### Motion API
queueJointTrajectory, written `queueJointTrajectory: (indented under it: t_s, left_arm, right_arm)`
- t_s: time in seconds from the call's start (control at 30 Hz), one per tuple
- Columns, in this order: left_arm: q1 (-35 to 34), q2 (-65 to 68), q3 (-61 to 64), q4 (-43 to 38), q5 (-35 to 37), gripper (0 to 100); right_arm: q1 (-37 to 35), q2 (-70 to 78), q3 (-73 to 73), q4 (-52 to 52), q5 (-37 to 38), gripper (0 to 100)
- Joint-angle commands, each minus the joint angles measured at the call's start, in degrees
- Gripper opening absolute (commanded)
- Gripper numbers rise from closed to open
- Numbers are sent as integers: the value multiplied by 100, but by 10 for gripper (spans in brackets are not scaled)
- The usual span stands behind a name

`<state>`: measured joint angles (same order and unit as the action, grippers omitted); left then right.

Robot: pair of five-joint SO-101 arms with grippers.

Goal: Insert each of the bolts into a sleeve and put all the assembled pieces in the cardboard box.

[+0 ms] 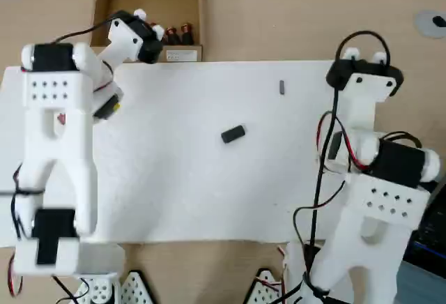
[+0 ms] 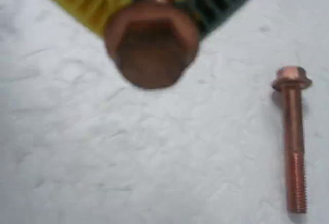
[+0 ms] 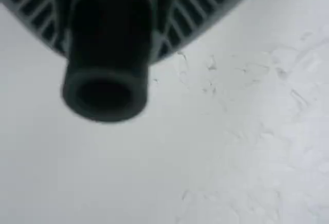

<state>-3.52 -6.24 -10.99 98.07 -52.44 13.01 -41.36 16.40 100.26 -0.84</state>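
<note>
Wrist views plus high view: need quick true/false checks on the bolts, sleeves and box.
1. The left jaws hold a copper bolt. True.
2. The right jaws are empty. False: they are shut on a black sleeve, with its open bore facing the camera.
3. A second bolt lies on the white mat, apart from the held one. True.
4. In the high view, the loose sleeve lies inside the cardboard box. False: it lies on the white mat, well clear of the box.
</note>
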Motion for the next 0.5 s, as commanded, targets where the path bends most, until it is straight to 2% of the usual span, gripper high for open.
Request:
queueJointTrajectory:
  t_s: [0.0,0.2,0.37,0.47]
  left_arm:
    - [325,-989,387,-18,914,3]
    - [809,-2176,1073,-334,2541,3]
    - [870,-3046,2101,-1565,3842,3]
    - [844,-3600,2796,-2286,4387,2]
  right_arm:
    - [66,-426,-488,18,299,9]
    - [92,-1112,-4,-193,800,9]
    - [57,-1745,1051,-923,818,9]
    - [31,-2114,1596,-1468,826,9]
